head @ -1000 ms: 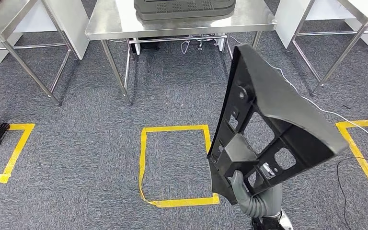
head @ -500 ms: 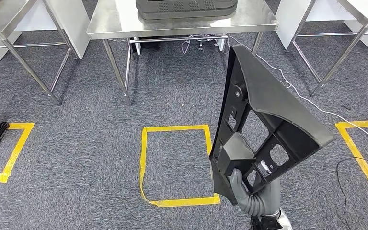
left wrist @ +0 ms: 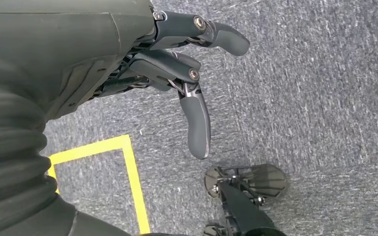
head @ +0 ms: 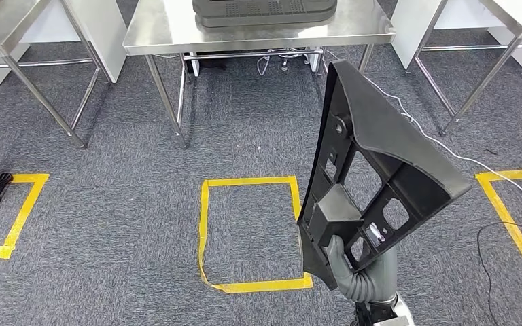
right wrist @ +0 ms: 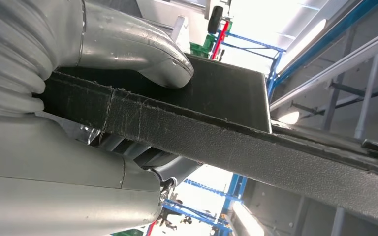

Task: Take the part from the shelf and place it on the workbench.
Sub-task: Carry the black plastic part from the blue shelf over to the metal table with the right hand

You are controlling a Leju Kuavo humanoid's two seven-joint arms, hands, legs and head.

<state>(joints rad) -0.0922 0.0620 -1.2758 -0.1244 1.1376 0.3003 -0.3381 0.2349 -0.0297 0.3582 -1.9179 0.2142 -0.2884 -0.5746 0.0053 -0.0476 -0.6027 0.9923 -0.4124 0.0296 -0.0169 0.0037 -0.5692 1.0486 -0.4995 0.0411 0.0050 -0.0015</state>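
A large black plastic part [head: 374, 163], wedge-shaped with cut-out openings, stands upright over the carpet at the right of the head view. My right hand [head: 353, 268] grips its lower end from below. In the right wrist view the grey thumb [right wrist: 142, 49] presses on the part's black edge [right wrist: 216, 132]. The steel workbench [head: 163, 30] stands ahead at the top of the head view. My left hand [left wrist: 177, 69] hangs over the carpet with its fingers apart and nothing in it.
A dark grey tray-like part [head: 265, 10] lies on the workbench. More steel tables [head: 13, 27] stand at the left and right [head: 510, 27]. Yellow tape squares [head: 251, 234] mark the carpet. A white cable [head: 462, 159] runs along the floor at the right.
The part in my right hand has swung slightly but stayed in nearly the same place; the view is almost unchanged.
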